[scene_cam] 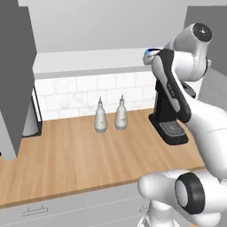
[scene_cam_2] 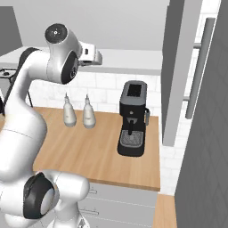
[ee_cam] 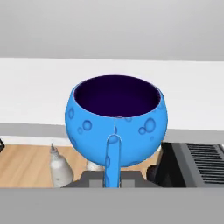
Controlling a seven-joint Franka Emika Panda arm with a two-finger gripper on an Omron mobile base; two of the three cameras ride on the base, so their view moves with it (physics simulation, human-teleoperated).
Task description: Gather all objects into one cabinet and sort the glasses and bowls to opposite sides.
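Two-finger gripper (ee_cam: 113, 175) closed almost fully, pinching the handle of a small round bright blue mug with dark inside (ee_cam: 116, 118). In hand view, blue handle (ee_cam: 113, 159) up the outside of the mug, top just under the rim; grey fingers low, holding that handle. Mug upright, mouth up, centred directly above the fingertips, held in the air clear of the wooden countertop (scene_cam: 80, 155). Behind it the white floor board of the wall cabinet (ee_cam: 39, 87); mug at roughly that level, whether over the board or just in front cannot be told. Seen from the left base camera, only a sliver of blue (scene_cam: 146, 55) past the arm's dark wrist, at the cabinet's front edge (scene_cam: 88, 62). Below on the counter: two white bottles (scene_cam: 111, 116) side by side near the tiled wall, black coffee machine (scene_cam_2: 132, 118) to their right, well below the held mug.
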